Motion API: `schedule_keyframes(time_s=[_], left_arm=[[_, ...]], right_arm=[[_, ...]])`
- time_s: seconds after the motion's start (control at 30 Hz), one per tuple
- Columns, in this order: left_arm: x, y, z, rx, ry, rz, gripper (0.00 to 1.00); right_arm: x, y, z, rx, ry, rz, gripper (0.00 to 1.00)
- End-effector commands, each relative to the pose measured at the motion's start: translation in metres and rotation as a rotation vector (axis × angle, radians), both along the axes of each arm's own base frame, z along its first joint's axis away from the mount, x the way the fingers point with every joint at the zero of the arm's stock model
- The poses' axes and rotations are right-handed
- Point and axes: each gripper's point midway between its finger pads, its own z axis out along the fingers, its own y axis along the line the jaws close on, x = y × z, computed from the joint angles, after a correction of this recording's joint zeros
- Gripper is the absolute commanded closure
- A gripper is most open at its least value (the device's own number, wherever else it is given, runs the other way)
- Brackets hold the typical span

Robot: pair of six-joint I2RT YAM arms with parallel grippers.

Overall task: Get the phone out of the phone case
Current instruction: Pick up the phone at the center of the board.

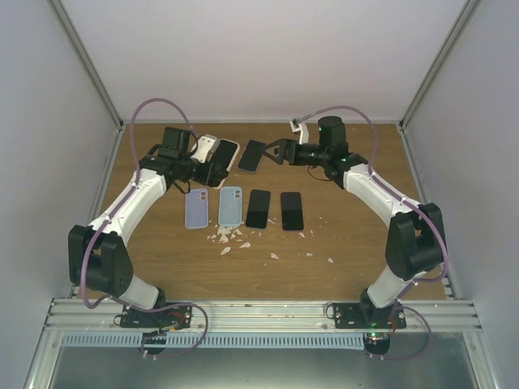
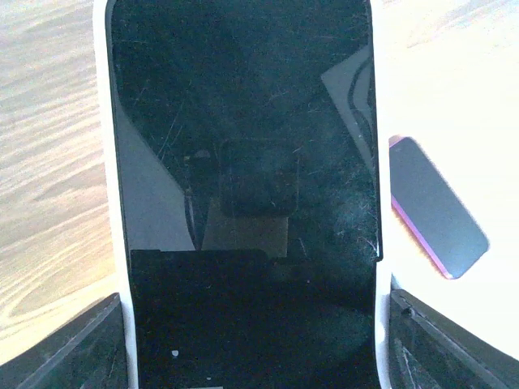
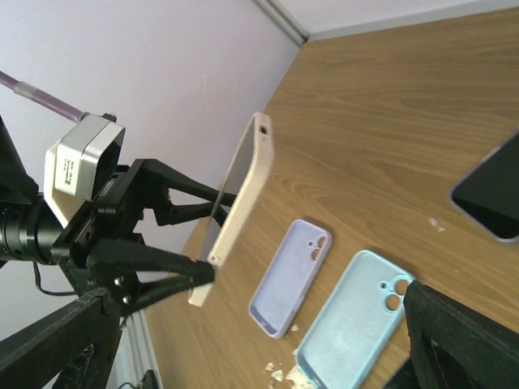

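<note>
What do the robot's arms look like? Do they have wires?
The left arm and right arm have white shells between chunky black joints. A purple cable loops over each. The left gripper and right gripper are black, each with two thin fingers. A grey-white camera box with a small label sits on the left wrist.

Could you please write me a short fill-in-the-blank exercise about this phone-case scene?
1. The left gripper holds a phone that sits in a white ____.
2. The right gripper stands ____ and holds nothing.
3. On the table, a lilac case lies beside a light ____ one.
4. Right of those, in the same row, lie ____ black phones.
Missing words: case; open; blue; two.
</note>
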Motion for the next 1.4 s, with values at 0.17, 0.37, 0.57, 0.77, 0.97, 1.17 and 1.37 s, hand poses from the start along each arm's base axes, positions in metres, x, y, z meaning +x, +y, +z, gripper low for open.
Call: schedule_keyframes(time_s=[0.17, 0.37, 0.57, 0.77, 0.97, 1.17, 1.37], left_arm=[[-0.002, -0.078, 0.092, -0.112, -0.244, -0.101, 0.68], [-0.004, -0.106, 0.107, -0.102, -0.289, -0.144, 0.68], [-0.005, -0.119, 0.109, -0.083, -0.308, -0.161, 0.67], [-0.011, -0.123, 0.106, -0.076, -0.309, -0.186, 0.63], [-0.03, -0.128, 0.108, -0.103, -0.282, -0.305, 0.18], [-0.067, -0.118, 0.124, -0.243, -0.246, -0.485, 0.01], [-0.101, -0.101, 0.137, -0.412, -0.176, -0.596, 0.02]], right_arm=[[-0.012, 0.028, 0.02, 0.078, -0.004, 0.034, 0.08], [-0.015, 0.033, 0.019, 0.114, 0.043, 0.043, 0.24], [-0.021, 0.031, 0.017, 0.14, 0.086, 0.039, 0.66], [-0.025, 0.029, 0.02, 0.159, 0.104, 0.036, 0.89], [-0.023, 0.013, 0.031, 0.179, 0.066, 0.023, 0.99], [-0.037, -0.008, 0.071, 0.233, -0.088, 0.086, 0.99], [-0.083, -0.02, 0.108, 0.287, -0.294, 0.292, 0.99]])
